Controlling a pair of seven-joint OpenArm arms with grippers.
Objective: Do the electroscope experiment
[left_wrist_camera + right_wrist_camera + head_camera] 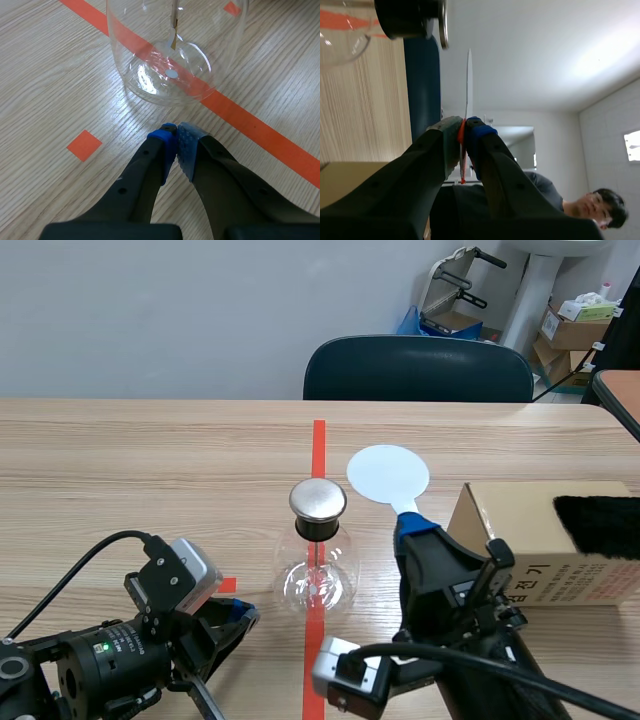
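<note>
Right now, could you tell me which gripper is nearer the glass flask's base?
Left. The left gripper lies low just short of the base of the glass flask, fingers shut; the right gripper is raised beside the flask, holding a white disc.

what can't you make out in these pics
The foil strip in the flask: too small in the scene view; upper part cut off by the edge in the left wrist view.
The disc handle: covered by the right gripper in the scene view; right wrist view shows the disc edge-on only.
The fur at the box: cut off by the scene view's edge.
Its label: partly behind the right arm.
</note>
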